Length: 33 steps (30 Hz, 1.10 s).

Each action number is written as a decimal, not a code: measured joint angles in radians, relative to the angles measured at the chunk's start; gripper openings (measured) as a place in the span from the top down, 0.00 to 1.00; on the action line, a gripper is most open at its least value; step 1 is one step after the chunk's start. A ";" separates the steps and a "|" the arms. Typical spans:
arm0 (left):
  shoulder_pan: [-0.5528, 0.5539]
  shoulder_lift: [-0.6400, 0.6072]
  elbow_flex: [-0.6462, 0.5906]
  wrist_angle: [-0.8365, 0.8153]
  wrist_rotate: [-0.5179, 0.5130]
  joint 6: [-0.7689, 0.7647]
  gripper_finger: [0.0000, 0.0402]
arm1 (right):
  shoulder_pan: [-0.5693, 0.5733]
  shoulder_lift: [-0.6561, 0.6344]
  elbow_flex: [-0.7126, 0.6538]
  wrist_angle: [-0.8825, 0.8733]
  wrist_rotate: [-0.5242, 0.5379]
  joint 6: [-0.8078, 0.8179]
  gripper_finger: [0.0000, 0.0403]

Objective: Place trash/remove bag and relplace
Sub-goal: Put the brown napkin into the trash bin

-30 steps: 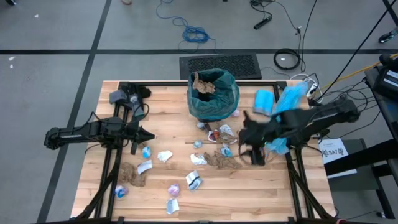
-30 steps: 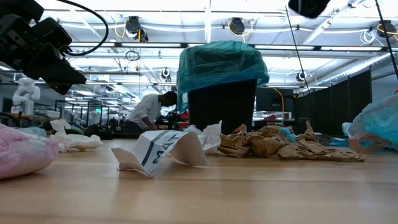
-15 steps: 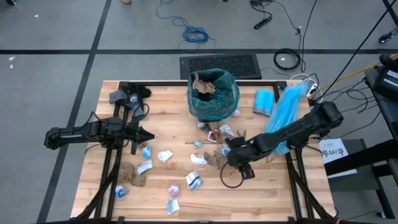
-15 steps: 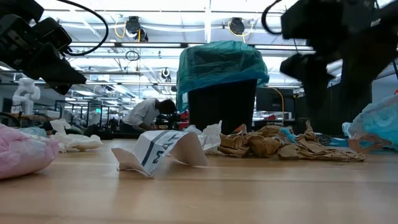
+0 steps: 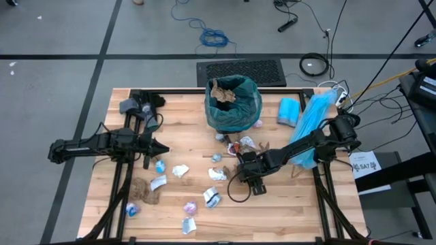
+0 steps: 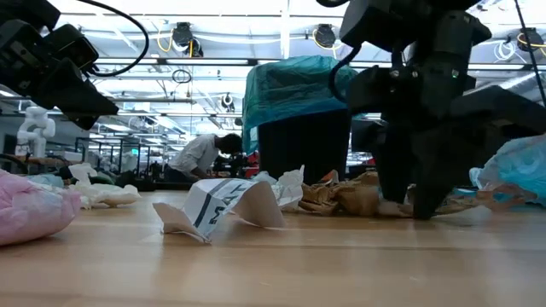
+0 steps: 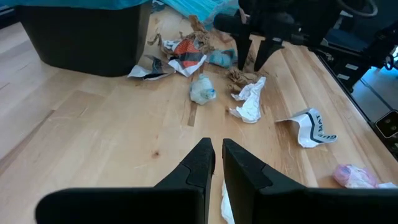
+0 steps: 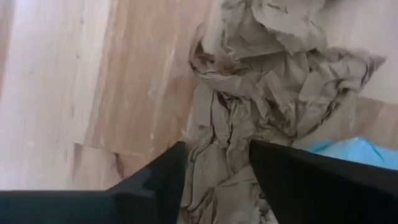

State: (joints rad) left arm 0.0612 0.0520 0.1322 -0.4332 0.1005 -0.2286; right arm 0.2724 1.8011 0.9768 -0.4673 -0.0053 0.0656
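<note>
The black bin [image 5: 234, 119] stands at the table's far middle, lined with the dark teal bag [image 5: 235, 102], whose rim folds over the bin's top [image 6: 299, 85]. A brown wad lies inside. Trash scraps [image 5: 180, 170] are scattered across the wood in front of it. My right gripper [image 5: 244, 173] is open and down at the table [image 6: 408, 209], its fingers on either side of a brown crumpled paper wad [image 8: 261, 81]. My left gripper [image 5: 162, 146] waits shut above the table's left part [image 7: 217, 163]. My right gripper comes at the brown paper wad from above, pointing down, one finger [image 8: 165, 180] on each side of its crumpled folds [image 8: 217, 130]. The wad lies on the table. Whether the fingers touch the paper, I cannot tell.
A sky-blue plastic bag [image 5: 313, 116] and a blue pack [image 5: 289, 110] lie at the table's right far part. White wrappers [image 5: 212, 197], a pink scrap [image 5: 191, 205] and another brown wad [image 5: 143, 190] lie toward the near edge. A person works in the room behind [image 6: 200, 153].
My right gripper has swung from above the table's right side toward the left and come down to the table, onto the brown paper wad in front of the bin. The trash and the bin have stayed in place.
</note>
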 joint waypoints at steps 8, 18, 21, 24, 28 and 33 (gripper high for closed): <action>0.000 0.000 0.000 0.000 0.000 0.000 0.90 | 0.005 -0.047 -0.005 -0.017 0.000 0.108 0.96; 0.000 0.000 0.000 0.000 0.000 0.000 0.90 | 0.041 -0.312 0.001 -0.051 -0.011 0.524 1.00; 0.000 0.000 0.000 0.000 0.000 0.000 0.90 | 0.075 -0.378 0.053 -0.145 0.045 0.626 1.00; 0.000 0.000 0.000 0.000 0.000 0.000 0.90 | 0.110 -0.412 0.157 -0.298 0.101 0.734 1.00; 0.000 0.000 0.000 0.001 0.000 0.000 0.90 | 0.170 -0.411 0.336 -0.532 0.187 0.878 1.00; 0.000 0.000 0.000 0.008 0.000 -0.002 0.90 | 0.242 -0.372 0.558 -0.790 0.287 1.048 1.00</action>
State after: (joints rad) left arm 0.0612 0.0518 0.1322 -0.4257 0.1005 -0.2305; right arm 0.5142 1.4294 1.5344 -1.2572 0.2815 1.1136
